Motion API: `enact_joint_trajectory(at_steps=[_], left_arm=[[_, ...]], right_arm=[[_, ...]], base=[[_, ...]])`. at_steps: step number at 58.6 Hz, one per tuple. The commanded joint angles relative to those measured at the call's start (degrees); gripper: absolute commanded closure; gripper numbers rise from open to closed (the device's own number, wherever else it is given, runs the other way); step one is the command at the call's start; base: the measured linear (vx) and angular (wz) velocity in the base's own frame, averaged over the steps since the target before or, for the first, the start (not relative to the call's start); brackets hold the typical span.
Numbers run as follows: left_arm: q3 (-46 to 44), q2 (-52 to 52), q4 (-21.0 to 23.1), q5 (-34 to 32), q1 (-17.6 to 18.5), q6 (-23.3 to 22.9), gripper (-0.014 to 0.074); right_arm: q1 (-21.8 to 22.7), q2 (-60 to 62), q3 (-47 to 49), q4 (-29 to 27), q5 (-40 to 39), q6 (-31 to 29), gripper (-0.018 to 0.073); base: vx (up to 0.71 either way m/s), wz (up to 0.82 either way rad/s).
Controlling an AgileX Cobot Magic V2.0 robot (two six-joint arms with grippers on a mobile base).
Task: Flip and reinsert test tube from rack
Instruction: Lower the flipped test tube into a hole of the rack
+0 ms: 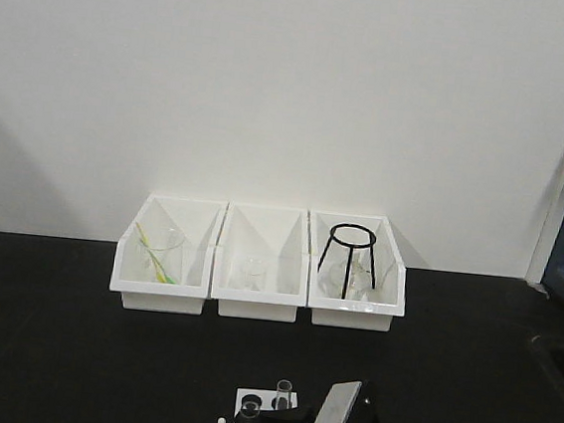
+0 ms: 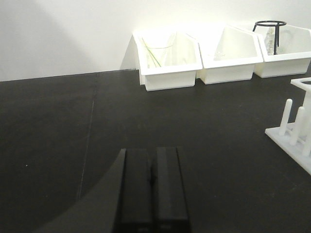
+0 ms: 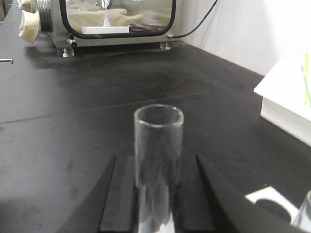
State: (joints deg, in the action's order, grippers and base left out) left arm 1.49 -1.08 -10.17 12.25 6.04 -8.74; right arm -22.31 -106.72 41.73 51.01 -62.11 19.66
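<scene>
The right tool (image 3: 158, 204) is pinching the test tube (image 3: 158, 160) between its pads, the tube standing upright with its open rim on top, directly over the rack (image 1: 258, 409) at the near edge of the black bench (image 1: 70, 341). Whether its foot is sitting in a hole is hidden. Judging from this, the flip and reinsertion are remaining. The left tool (image 2: 153, 194) is hanging pressed together, well aside. No readable writing is showing anywhere.

clear test tube (image 3: 159, 170), white rack (image 2: 299, 141), white bins (image 1: 261, 265), black table (image 1: 49, 349)
</scene>
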Motion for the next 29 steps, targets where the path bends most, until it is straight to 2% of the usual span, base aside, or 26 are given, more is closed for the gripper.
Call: enact_joint_trajectory(at_steps=[1,22,29], left_arm=[[-0.2,-0.4,0.3,-4.4,0.0,-0.5,0.0602],[-0.2,-0.4,0.3,-4.4,0.0,-0.5,0.0602],[-0.2,-0.4,0.3,-4.4,0.0,-0.5,0.0602]], right_arm=[[0.0,1.9,1.5,-1.4,-4.7,-1.0,0.0505],[0.0,1.9,1.5,-2.0,-7.6,-1.0,0.0223],[0.0,1.9,1.5,-4.3,-9.7,-1.0,0.0167]], base=[[0.00,0.00],[0.00,0.00],[0.00,0.00]])
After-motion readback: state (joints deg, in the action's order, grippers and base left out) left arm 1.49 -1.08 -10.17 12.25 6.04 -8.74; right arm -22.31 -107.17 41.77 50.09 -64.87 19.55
